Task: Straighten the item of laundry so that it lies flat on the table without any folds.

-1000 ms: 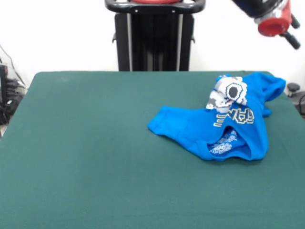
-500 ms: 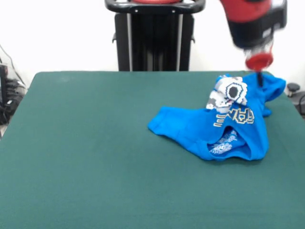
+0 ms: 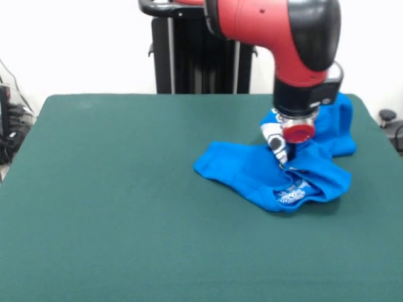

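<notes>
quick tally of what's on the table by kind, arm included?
Blue T-shirt, crumpled: 1
Green table: 1
Red and black arm with gripper, down on the shirt: 1
Total: 3

Glossy red arm (image 3: 277,25) with black joint cap and collar.

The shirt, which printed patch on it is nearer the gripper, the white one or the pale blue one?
The white patch of the shirt: it sits right beside the gripper, partly hidden by it. The pale blue patch lies lower, toward the shirt's near edge.
</notes>
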Available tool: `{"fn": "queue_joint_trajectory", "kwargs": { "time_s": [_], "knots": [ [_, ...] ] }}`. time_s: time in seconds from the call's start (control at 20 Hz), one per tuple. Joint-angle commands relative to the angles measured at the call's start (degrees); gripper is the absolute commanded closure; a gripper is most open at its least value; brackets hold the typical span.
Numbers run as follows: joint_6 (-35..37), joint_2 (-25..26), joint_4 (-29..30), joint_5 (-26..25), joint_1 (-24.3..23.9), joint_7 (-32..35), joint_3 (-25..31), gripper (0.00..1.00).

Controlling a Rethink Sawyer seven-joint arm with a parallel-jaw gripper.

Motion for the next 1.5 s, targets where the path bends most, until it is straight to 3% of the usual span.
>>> {"fn": "queue_joint_trajectory", "kwargs": {
  "time_s": [0.05,0.35,0.6,0.75,0.9,1.2,1.5],
  "knots": [
    [-1.0,-1.6,-4.1,2.0,-0.5,12.8,-5.7,0.0],
    [1.2,-9.3,0.7,3.8,-6.6,6.3,2.5,0.0],
    [13.9,-18.1,2.6,6.5,-11.7,4.1,9.8,0.0],
    [20.6,-20.3,0.8,6.8,-14.0,4.2,11.7,0.0],
    [20.6,-18.2,-2.9,3.2,-14.0,4.7,8.9,0.0],
    [3.7,-7.6,-2.9,4.2,-17.8,-1.7,13.2,0.0],
    [-0.8,-4.0,-5.4,2.9,-15.0,2.5,13.0,0.0]
  ]
}}
